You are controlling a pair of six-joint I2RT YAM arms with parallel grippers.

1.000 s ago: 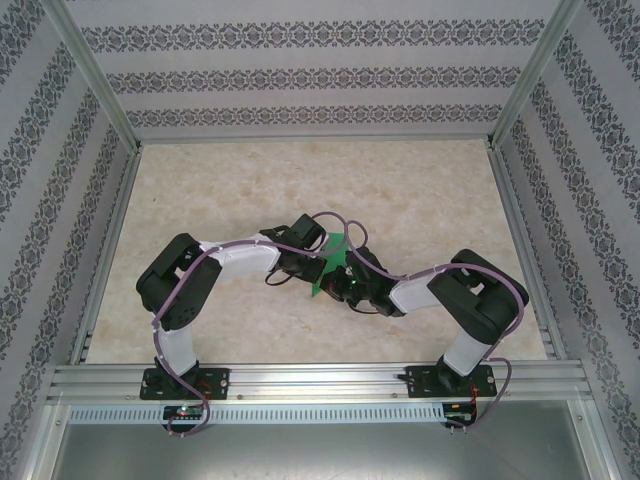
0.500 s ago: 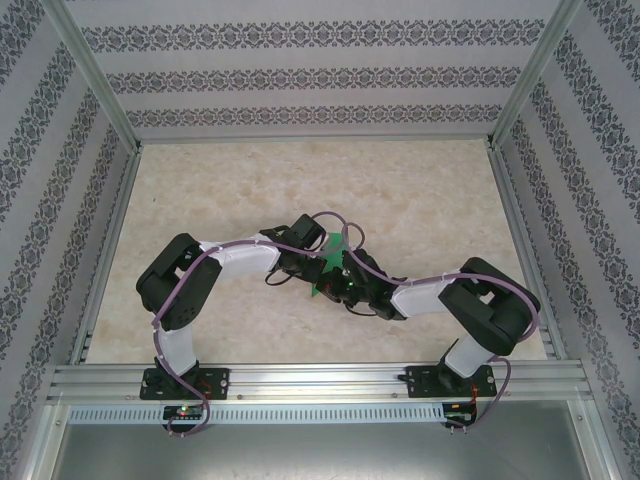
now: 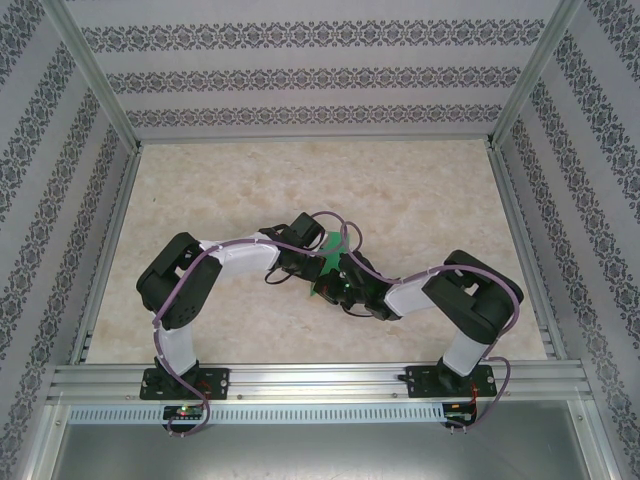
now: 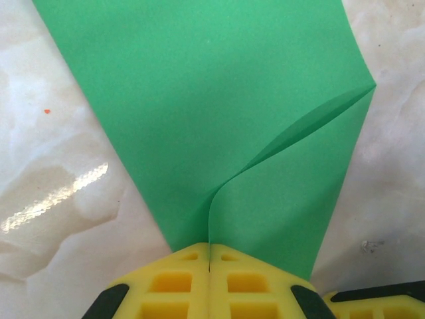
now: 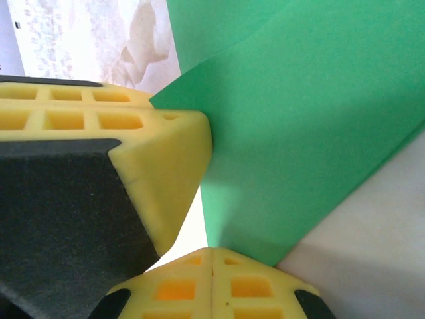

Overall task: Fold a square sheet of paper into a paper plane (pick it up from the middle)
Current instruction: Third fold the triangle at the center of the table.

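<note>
Top external view: both arms meet a bit toward 6 o'clock from the centre of the table [image 3: 420,180], w/ the square sheet of paper [image 3: 334,262] a small green patch between the wrists.

Left wrist view: left gripper [image 4: 210,266] is pinched tight on the sheet's edge at 6 o'clock, its yellow fingers [image 4: 172,282] pressed together w/ no gap. The paper fans out toward 12 o'clock. It's doubled over: one flap curls from the pinch to a corner at 2 o'clock, a soft bend, not a pressed crease.

Right wrist view: right gripper [image 5: 211,260] is likewise clamped on the green paper at 6 o'clock. The other arm's yellow finger sits at 9 o'clock, touching the sheet.

Progress, approx: pickup looks done, and the sheet is prob. lifted off the surface, though that's hard to confirm at this angle. A nose corner fold is started but loose. Left to do: flatten that crease, finish the nose corners, then the wings. No dart shape yet, so it's early in the job.
</note>
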